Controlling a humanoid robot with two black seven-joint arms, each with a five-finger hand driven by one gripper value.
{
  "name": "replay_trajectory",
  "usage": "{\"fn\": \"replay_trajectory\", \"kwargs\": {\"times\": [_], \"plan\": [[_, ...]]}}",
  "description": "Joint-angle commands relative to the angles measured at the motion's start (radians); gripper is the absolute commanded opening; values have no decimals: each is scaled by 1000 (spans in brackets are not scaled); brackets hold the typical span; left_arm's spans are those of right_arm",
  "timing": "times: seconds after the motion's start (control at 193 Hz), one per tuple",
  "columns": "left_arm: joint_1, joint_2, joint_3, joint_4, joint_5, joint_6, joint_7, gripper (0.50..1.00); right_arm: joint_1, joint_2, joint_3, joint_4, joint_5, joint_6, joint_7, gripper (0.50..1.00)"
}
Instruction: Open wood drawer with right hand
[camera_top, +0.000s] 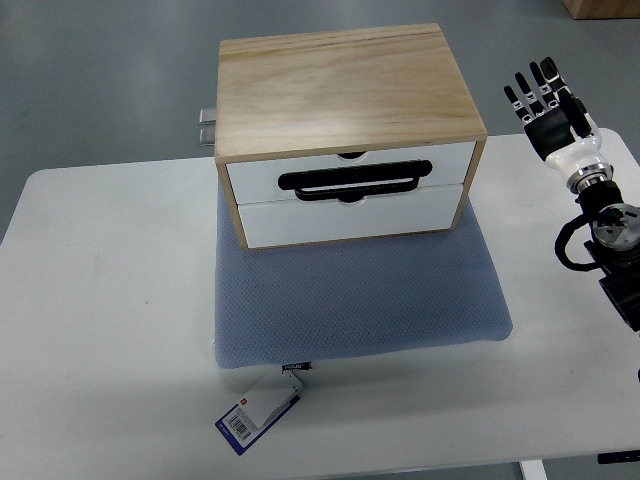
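A light wooden drawer box (345, 85) stands on a blue-grey mat (360, 295) in the middle of the table. It has two white drawer fronts, both closed. The upper drawer (350, 170) carries a black loop handle (355, 181); the lower drawer (350, 218) sits just beneath it. My right hand (548, 100) is raised at the far right, well to the right of the box and apart from it, with its fingers straight and spread, holding nothing. The left arm does not show.
The white table (110, 300) carries the mat and box. A blue and white tag (258, 416) lies at the mat's front edge. A metal bracket (208, 126) shows behind the box's left side. Grey floor lies beyond the table.
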Motion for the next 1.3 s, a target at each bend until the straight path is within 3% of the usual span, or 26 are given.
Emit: {"fn": "replay_trajectory", "kwargs": {"times": [0.0,0.249,0.477,0.529,0.534,0.69,0.762,0.768,0.83,0.913,1.001,1.068,1.136,1.141,1.151,1.297], "plan": [[0,0,2,0,0,0,0,1000,0,-2,0,1,0,0,0,944],[0,0,2,-3,0,1,-2,1000,6,-9,-3,1,-3,-2,-3,944],[0,0,3,-9,0,-2,-2,1000,203,-179,-80,7,-193,-31,-69,944],[0,0,3,-9,0,-2,-2,1000,203,-179,-80,7,-193,-31,-69,944],[0,0,3,-12,0,-6,-2,1000,268,-220,-130,12,-301,-29,-90,944],[-14,0,3,-17,0,-12,-2,1000,528,-324,-382,36,-725,-2,-173,944],[-15,0,3,-17,0,-12,0,1000,562,-334,-422,49,-782,8,-187,944],[-23,0,3,-18,0,-12,-2,1000,645,-362,-522,88,-910,49,-227,944],[-29,0,3,-18,0,-12,-2,1000,747,-411,-630,165,-1017,147,-281,944],[-29,0,6,-29,0,-12,0,1000,859,-460,-729,280,-1062,148,-368,944],[-29,0,3,-34,0,-12,-2,1000,979,-491,-813,441,-1057,148,-544,944],[-29,0,3,-34,0,-12,-2,1000,1034,-503,-838,536,-1054,148,-640,944],[-29,0,3,-34,0,-12,-2,1000,1039,-503,-838,553,-1052,148,-650,944],[-29,0,3,-34,0,-12,-2,1000,1060,-506,-842,634,-1042,148,-696,944],[-29,0,3,-34,0,-12,-2,1000,1063,-508,-844,651,-1039,148,-704,944],[-29,0,3,-34,0,-12,-2,1000,1071,-500,-857,814,-980,148,-790,940]]}}
